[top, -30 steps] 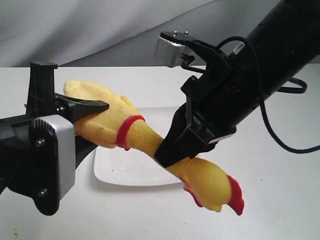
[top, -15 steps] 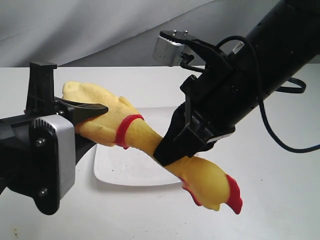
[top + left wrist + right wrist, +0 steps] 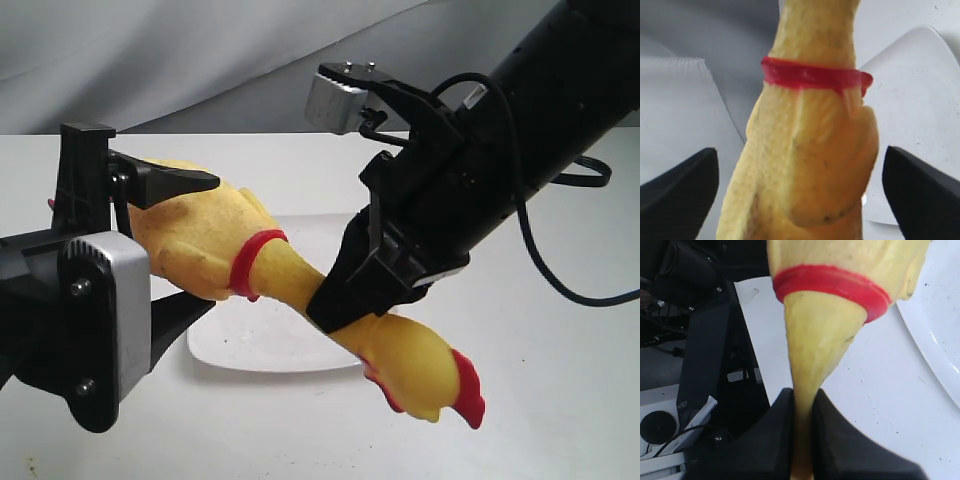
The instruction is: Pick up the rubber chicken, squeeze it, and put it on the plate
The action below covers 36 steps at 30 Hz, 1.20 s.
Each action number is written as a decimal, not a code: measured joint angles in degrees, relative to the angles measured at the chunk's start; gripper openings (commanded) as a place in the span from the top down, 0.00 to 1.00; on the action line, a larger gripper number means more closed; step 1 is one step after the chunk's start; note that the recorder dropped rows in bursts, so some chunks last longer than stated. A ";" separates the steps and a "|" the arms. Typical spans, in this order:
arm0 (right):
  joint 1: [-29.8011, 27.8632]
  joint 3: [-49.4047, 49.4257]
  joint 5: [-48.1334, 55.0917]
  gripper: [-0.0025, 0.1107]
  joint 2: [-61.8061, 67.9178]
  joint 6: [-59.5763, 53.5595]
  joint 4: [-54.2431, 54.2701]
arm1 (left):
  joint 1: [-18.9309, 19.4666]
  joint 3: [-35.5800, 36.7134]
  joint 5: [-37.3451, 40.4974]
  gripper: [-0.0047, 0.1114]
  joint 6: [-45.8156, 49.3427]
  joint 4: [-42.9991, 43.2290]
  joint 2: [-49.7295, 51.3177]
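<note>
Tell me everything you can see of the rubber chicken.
The rubber chicken is a long yellow toy, looking soft and faintly speckled, with a red collar band, red comb and wattle. It hangs in the air above the white plate, slanting with the head lower, on the right arm's side. The right gripper is shut on its thin neck, pinching it flat. The left gripper is open, its fingers either side of the plump body.

White tabletop (image 3: 560, 400) with faint dark specks, creased grey cloth backdrop (image 3: 150, 60) behind its far edge
</note>
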 measured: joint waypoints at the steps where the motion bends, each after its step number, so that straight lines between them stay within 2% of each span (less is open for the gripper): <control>1: 0.00 0.00 0.00 0.98 0.00 0.00 0.00 | 0.00 0.00 -0.09 0.34 0.00 0.00 0.00; 6: 0.00 0.00 0.00 0.98 0.00 0.00 0.00 | 0.00 0.00 -0.22 0.46 0.00 0.00 0.00; 14: 0.00 0.00 0.00 0.98 0.00 0.00 0.00 | 0.00 0.00 -0.09 0.93 0.11 -0.05 0.00; 15: 0.00 0.00 0.00 0.98 0.00 0.00 0.00 | 0.00 0.00 -0.09 0.96 0.21 -0.05 0.00; 26: 0.00 0.00 0.00 0.98 0.00 0.00 0.00 | 0.00 0.00 0.01 0.95 0.21 -0.05 0.00; 28: 0.00 0.00 0.00 0.98 0.00 0.00 0.00 | 0.00 0.00 0.01 0.92 0.21 -0.05 0.00; 31: 0.00 0.00 -0.12 0.98 0.00 0.00 0.00 | 0.00 0.00 0.01 0.77 0.21 -0.05 0.00; 36: 0.00 0.00 -0.22 0.98 0.00 0.00 0.00 | 0.00 0.00 0.01 0.33 0.21 -0.05 0.00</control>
